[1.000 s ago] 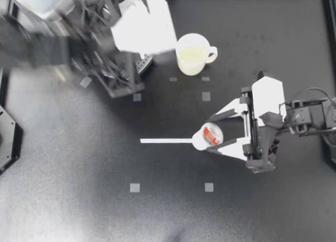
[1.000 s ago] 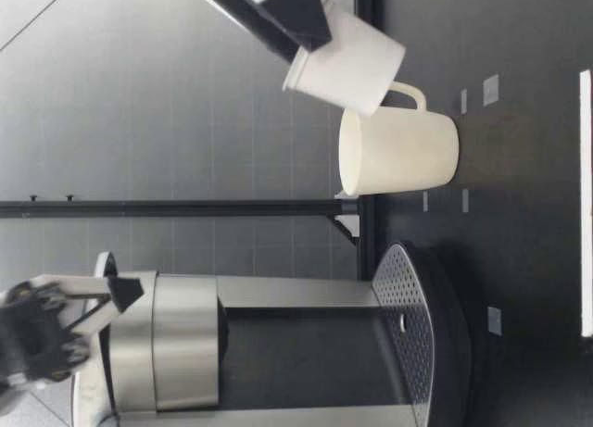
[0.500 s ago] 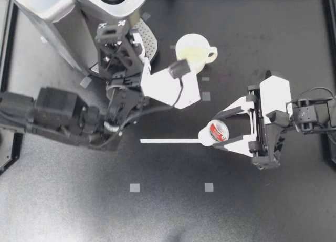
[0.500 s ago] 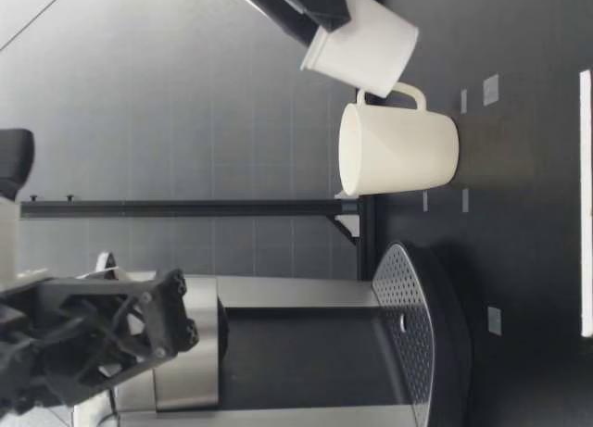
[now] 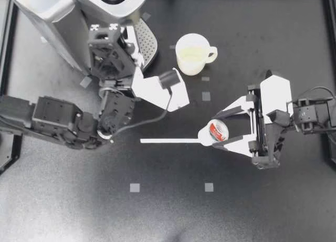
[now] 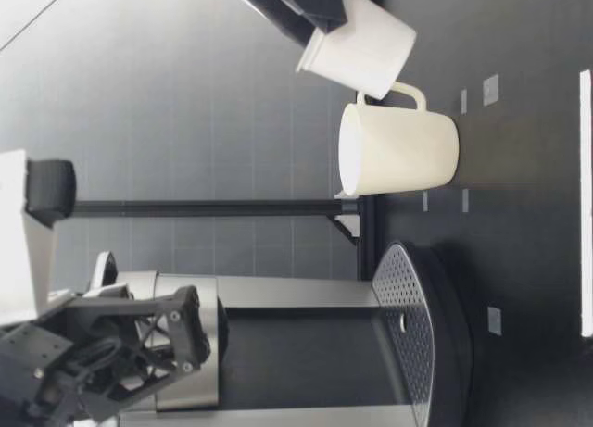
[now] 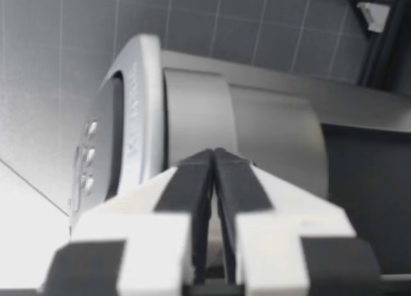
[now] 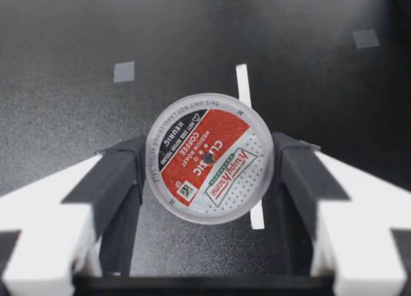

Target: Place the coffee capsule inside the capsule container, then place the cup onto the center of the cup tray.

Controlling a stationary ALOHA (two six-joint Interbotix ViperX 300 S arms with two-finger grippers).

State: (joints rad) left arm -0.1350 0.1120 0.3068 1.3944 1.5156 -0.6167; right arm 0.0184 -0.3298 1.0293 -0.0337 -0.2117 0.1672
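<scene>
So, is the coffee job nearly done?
Nothing's done yet. My right gripper holds the capsule, not yet in the machine, where my shut left gripper hovers. Then the cup, standing beside the tray, must go on it.

Cup (image 5: 192, 53) in overhead and low views
</scene>
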